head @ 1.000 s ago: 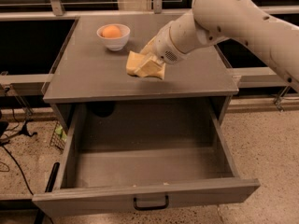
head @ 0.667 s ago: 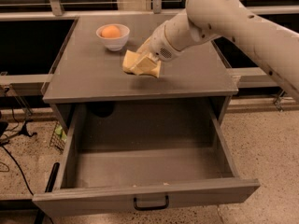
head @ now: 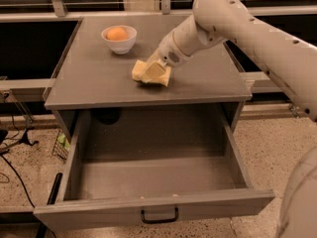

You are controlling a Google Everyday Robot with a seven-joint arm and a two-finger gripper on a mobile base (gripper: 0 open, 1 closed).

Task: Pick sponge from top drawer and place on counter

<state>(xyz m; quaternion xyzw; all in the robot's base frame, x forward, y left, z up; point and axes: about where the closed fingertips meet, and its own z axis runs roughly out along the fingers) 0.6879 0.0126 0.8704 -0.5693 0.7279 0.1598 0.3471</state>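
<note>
The pale yellow sponge [head: 148, 75] is at the middle of the grey counter [head: 89, 81], low over its surface or touching it. My gripper [head: 151, 72] reaches down from the upper right and is shut on the sponge, its yellowish fingers blending with it. The top drawer [head: 153, 208] is pulled fully open below the counter. Its inside shows a dark round object at the back left, and its black handle [head: 159, 216] is at the front.
A white bowl [head: 119, 42] holding an orange fruit [head: 117, 33] stands at the back left of the counter. My arm [head: 257, 38] crosses the right side. Cables and a black stand lie on the speckled floor at the left [head: 15, 148].
My gripper has carried the sponge a little to the left and slightly down over the counter. The drawer and the bowl have not moved.
</note>
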